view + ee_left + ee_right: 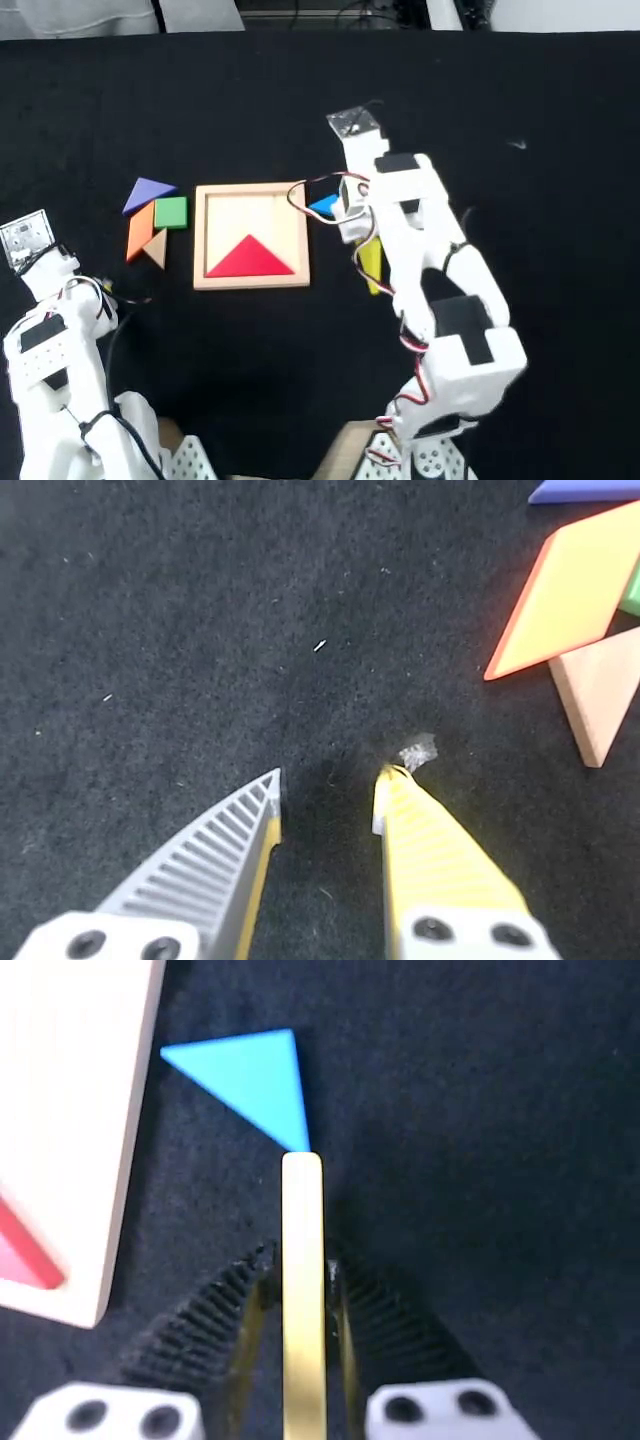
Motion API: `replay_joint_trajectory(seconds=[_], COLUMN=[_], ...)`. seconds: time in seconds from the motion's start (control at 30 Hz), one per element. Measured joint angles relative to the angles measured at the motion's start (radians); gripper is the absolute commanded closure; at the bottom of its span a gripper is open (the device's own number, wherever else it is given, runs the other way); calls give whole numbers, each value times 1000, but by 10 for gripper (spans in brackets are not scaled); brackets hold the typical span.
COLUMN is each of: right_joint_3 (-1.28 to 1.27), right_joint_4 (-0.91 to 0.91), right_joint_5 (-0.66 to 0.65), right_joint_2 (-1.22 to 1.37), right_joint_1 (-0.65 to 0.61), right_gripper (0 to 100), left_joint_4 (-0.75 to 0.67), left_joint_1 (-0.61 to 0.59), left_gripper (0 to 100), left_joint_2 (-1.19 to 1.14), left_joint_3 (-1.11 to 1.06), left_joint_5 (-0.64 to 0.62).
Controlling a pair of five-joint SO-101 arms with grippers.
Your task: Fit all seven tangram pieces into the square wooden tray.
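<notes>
My right gripper (300, 1265) squeezes a flat yellow piece (302, 1200) next to the blue triangle (255, 1075), just beside the square wooden tray (251, 190) with 1 red triangle (250, 258) inside, and my left gripper (328, 785) hangs spread apart.

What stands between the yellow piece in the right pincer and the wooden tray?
Nothing visible. The blue triangle lies just past the tip of the yellow piece, beside the tray rim and off the direct line. Bare cloth separates piece and tray.

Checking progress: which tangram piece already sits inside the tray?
The red triangle, lying flat in the wooden tray; all the other pieces are outside it.
</notes>
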State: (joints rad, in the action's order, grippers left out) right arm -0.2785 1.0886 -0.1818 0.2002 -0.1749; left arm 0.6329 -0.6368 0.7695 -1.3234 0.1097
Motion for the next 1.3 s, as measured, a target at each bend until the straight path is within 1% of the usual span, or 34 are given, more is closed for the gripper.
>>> replay_joint_trajectory(seconds=[0.27,0.3,0.43,0.67,0.83,1.07,1.2,1.3], right_joint_3=[-2,-2,-20,-58,-64,-64,-69,-95], right_joint_4=[38,38,38,38,68,101,117,120], right_joint_5=[0,0,0,0,0,0,0,0], right_joint_2=[-2,-2,-2,-2,-2,-2,-61,-127], right_joint_1=[0,0,0,0,0,0,0,0], right_gripper=[936,926,828,823,916,925,929,992], left_joint_4=[0,0,0,0,0,0,0,0], left_joint_1=[0,0,0,0,0,0,0,0], left_gripper=[841,841,841,841,841,841,841,841], left_joint_2=[0,0,0,0,0,0,0,0], left_joint_3=[0,0,0,0,0,0,0,0], left_joint_5=[0,0,0,0,0,0,0,0])
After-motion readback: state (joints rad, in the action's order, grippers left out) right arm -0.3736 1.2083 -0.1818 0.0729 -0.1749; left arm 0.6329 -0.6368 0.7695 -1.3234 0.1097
